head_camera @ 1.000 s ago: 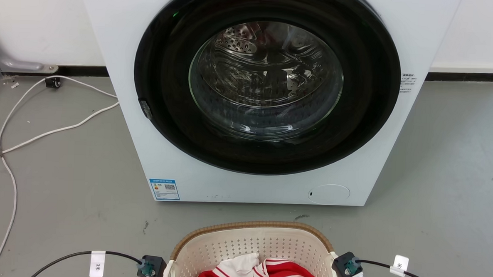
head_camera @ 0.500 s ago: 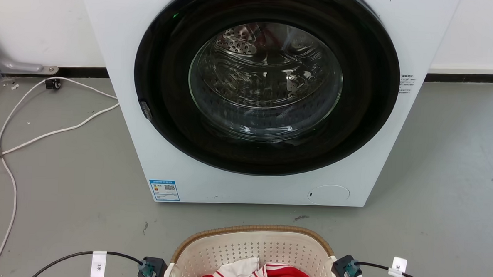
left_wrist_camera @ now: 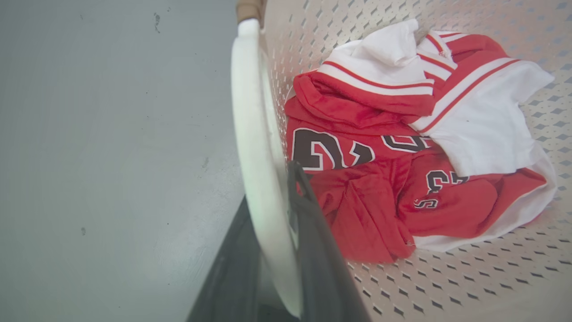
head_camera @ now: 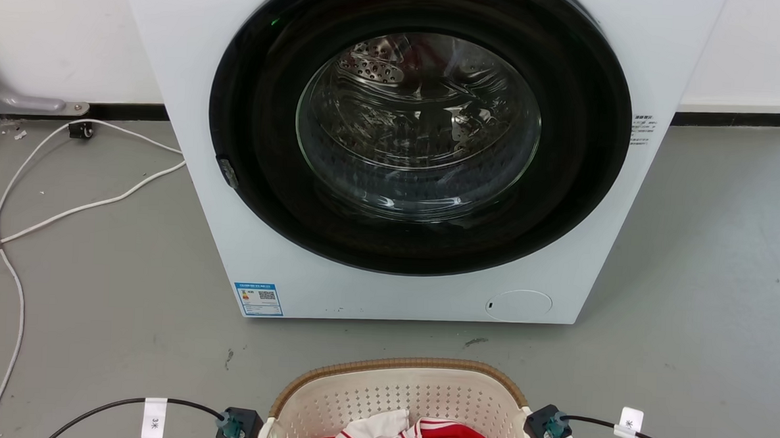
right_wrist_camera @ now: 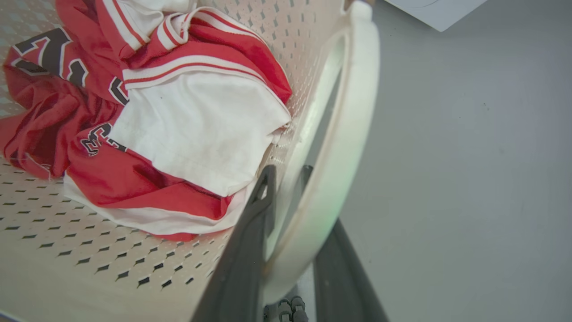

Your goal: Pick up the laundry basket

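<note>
Head view: laundry basket [head_camera: 389, 395] holds red-and-white clothes [head_camera: 443, 437]; left fingers [left_wrist_camera: 315, 250] and right fingers [right_wrist_camera: 249, 250] pinch its white handles [left_wrist_camera: 254, 134].

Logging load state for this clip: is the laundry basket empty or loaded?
Loaded, partly: crumpled red-and-white clothes lie in the laundry basket, with much of its perforated floor bare.

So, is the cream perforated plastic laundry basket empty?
No, a crumpled red-and-white jersey lies on the cream perforated laundry basket floor.

Head view high, down on washing machine [head_camera: 413, 147] and laundry basket [head_camera: 395, 394]; 2 wrist views close, red clothes [left_wrist_camera: 366, 205] common.
</note>
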`<state>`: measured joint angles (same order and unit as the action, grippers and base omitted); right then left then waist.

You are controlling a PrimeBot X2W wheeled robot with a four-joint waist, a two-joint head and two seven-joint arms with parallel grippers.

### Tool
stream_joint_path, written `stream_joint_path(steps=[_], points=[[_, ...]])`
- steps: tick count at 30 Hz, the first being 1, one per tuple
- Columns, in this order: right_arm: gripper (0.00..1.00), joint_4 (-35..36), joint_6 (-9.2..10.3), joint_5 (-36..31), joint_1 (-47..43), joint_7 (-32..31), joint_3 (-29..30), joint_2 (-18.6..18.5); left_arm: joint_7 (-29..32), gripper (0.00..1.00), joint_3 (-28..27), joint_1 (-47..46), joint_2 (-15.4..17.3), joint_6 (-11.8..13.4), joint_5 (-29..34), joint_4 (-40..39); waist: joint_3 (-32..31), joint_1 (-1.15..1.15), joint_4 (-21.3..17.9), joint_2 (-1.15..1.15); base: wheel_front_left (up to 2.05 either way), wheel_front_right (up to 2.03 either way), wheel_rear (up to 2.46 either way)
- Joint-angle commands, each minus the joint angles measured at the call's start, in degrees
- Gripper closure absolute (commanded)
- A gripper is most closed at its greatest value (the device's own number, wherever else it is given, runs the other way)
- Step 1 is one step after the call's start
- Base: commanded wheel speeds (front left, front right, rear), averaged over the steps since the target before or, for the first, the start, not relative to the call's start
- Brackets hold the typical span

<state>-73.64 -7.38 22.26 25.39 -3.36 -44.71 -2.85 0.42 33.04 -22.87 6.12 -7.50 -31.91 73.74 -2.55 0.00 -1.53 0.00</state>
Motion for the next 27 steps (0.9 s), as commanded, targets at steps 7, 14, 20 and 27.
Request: stream_joint_path(steps=[7,14,20,27], points=[[1.0,-0.31,-0.19,0.39,-0.06,-0.26,-0.95,-0.21,-0.55,1.0,1.16,-0.58,1.14,0.1,-1.08,-0.29,-0.03,0.0,-0.01,0.0,0.0,0.0,0.0],[1.0,-0.32,-0.19,0.84,0.04,-0.33,-1.33,-0.22,-0.77,1.0,2.11,-0.6,1.29,0.1,-2.0,-0.22,-0.06,0.0,-0.08,0.0,0.0,0.0,0.0],[1.0,-0.33,-0.19,1.19,-0.16,-0.48,-1.47,-0.28,-0.84,1.0,2.8,-0.6,1.44,0.1,-2.86,-0.17,-0.15,0.0,-0.22,0.0,0.0,0.0,0.0],[1.0,-0.32,-0.19,1.28,-0.11,-0.53,-1.62,-0.29,-0.9,1.0,3.64,-0.7,1.46,0.09,-3.62,-0.12,-0.17,0.0,-0.25,0.0,0.0,0.0,0.0]])
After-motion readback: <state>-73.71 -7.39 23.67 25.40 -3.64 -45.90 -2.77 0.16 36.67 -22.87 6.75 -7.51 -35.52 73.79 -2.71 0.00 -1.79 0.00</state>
